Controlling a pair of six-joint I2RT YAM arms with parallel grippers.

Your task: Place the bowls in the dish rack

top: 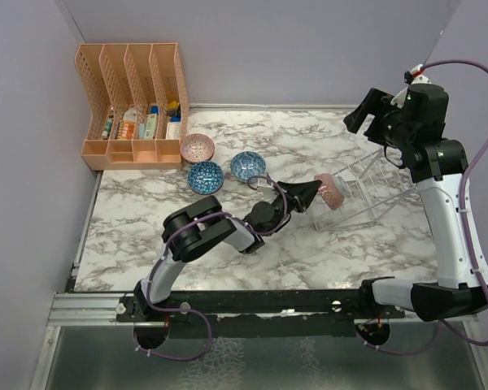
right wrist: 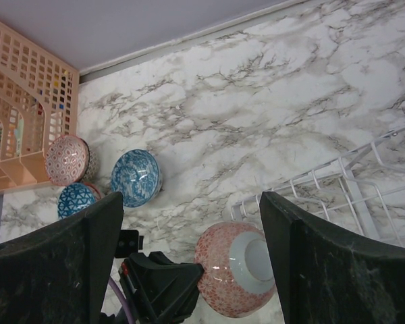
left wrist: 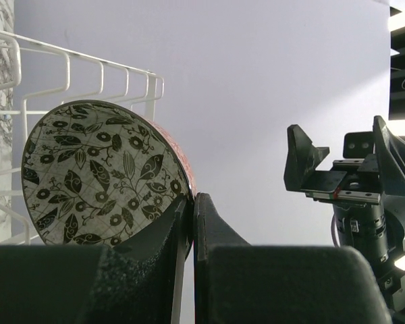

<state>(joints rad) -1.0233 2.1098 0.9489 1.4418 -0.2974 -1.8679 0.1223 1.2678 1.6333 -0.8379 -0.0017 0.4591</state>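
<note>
Left fingers (left wrist: 223,236) clamp one red-backed leaf-patterned bowl (left wrist: 101,175) beside the wire dish rack (top: 372,191). Well left of it, three: pink bowl (top: 198,148), blue bowl (top: 205,176), teal bowl (top: 248,166). Right fingers (right wrist: 337,270) gape above it.

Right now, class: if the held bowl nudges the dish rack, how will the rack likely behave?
The dish rack is thin open wire, so probably light and apt to slide on the smooth marble table. Its frame likely stays stiff.
</note>
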